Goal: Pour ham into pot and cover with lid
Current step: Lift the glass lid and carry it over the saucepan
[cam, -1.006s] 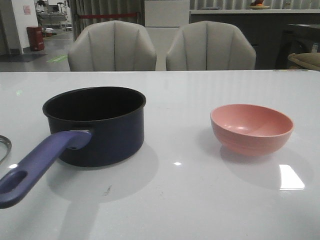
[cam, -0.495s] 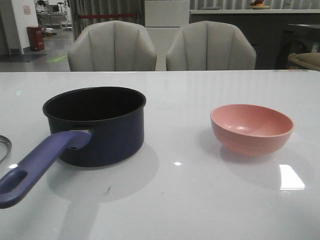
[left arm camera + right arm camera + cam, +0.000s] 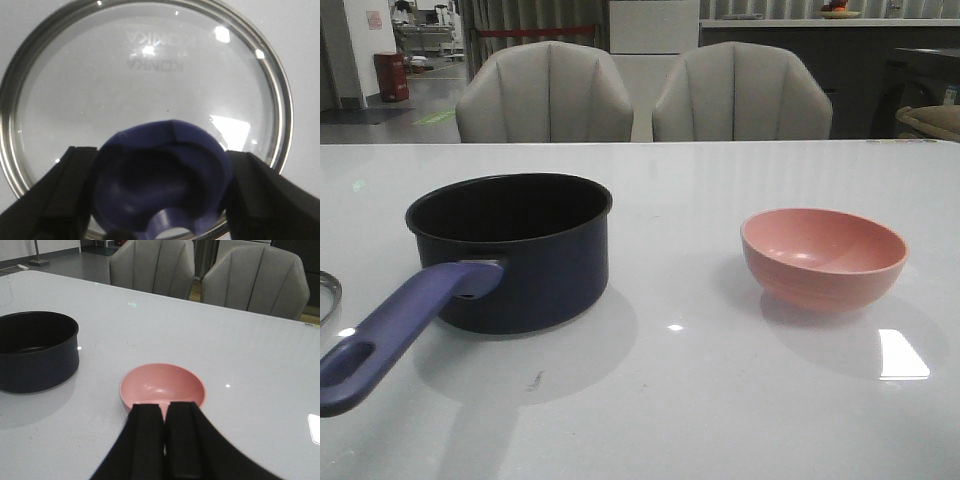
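Observation:
The dark navy pot point(image 3: 535, 270) stands left of centre on the white table, its purple-blue handle point(image 3: 400, 320) pointing toward the front left. No ham shows: the pot's inside is dark and the pink bowl point(image 3: 823, 258) looks empty. The glass lid point(image 3: 150, 85) lies flat on the table; only a sliver of its steel rim point(image 3: 328, 292) shows at the front view's left edge. My left gripper point(image 3: 160, 190) is shut on the lid's dark-blue knob point(image 3: 160, 165), one finger pressed on each side. My right gripper point(image 3: 165, 407) is shut and empty, just short of the bowl point(image 3: 162, 385).
Two grey chairs point(image 3: 545, 95) stand behind the table's far edge. The pot point(image 3: 35, 365) and the bowl are well apart, with bare white tabletop point(image 3: 670, 380) between them and in front.

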`<state>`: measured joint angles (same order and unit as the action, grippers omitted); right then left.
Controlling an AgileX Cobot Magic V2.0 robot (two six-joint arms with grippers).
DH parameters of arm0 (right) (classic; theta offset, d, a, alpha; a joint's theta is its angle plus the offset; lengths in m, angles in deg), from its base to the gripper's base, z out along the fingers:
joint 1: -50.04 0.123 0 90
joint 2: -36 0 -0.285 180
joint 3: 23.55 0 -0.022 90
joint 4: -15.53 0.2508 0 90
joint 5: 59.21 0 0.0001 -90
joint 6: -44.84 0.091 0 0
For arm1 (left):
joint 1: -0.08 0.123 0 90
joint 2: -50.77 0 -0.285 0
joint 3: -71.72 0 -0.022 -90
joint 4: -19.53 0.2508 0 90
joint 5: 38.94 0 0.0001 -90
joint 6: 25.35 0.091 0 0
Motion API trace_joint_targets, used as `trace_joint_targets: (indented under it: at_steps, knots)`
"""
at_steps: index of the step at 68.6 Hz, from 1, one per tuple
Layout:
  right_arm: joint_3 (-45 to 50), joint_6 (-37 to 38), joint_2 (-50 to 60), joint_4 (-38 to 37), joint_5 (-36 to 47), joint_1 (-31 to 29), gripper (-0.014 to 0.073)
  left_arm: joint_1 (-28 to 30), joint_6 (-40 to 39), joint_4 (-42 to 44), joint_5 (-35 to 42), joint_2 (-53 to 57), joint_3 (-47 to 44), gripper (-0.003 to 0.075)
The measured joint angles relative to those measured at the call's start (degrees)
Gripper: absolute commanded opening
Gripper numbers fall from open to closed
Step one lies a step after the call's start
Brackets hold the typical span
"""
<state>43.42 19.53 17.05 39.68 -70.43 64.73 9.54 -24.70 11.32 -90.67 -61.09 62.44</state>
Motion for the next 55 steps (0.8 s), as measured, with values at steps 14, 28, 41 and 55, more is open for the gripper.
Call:
trace_joint_targets:
  at_steps: [14, 28, 41, 55]
  knots:
    - [0.0, 0.0, 0.0, 0.0, 0.0, 0.0, 0.015, 0.0, 0.0, -0.64, -0.03, 0.0, 0.1, 0.0263]
    - [0.0, 0.0, 0.0, 0.0, 0.0, 0.0, 0.015, 0.0, 0.0, -0.36, -0.12, 0.8, 0.25, 0.0263]
    - [0.0, 0.0, 0.0, 0.0, 0.0, 0.0, 0.015, 0.0, 0.04, 0.23, -0.45, 4.12, 2.48, 0.0263]
    - [0.0, 0.0, 0.0, 0.0, 0.0, 0.0, 0.015, -1.41, 0.42, 0.73, -2.36, 8.46, 8.62, 0.0263]
